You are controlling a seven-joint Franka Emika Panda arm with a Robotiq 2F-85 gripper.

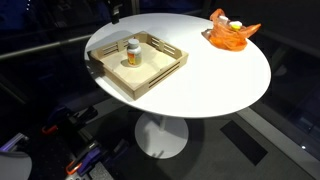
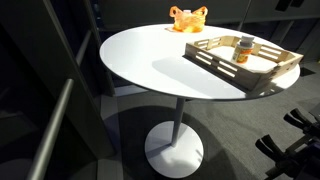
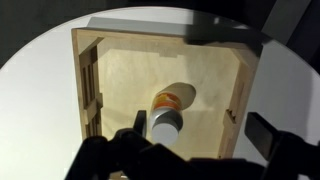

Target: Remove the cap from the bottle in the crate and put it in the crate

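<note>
A small bottle with an orange-yellow label and a pale cap stands upright inside a wooden crate on a round white table. Bottle and crate show in both exterior views. In the wrist view my gripper hovers high above the crate, looking down into it. Its two dark fingers are spread wide and hold nothing. The bottle sits just inside the left finger, well below it. The cap is on the bottle.
An orange plastic object lies near the table's far edge, away from the crate, and also shows in an exterior view. The white table stands on a single pedestal over a dark floor.
</note>
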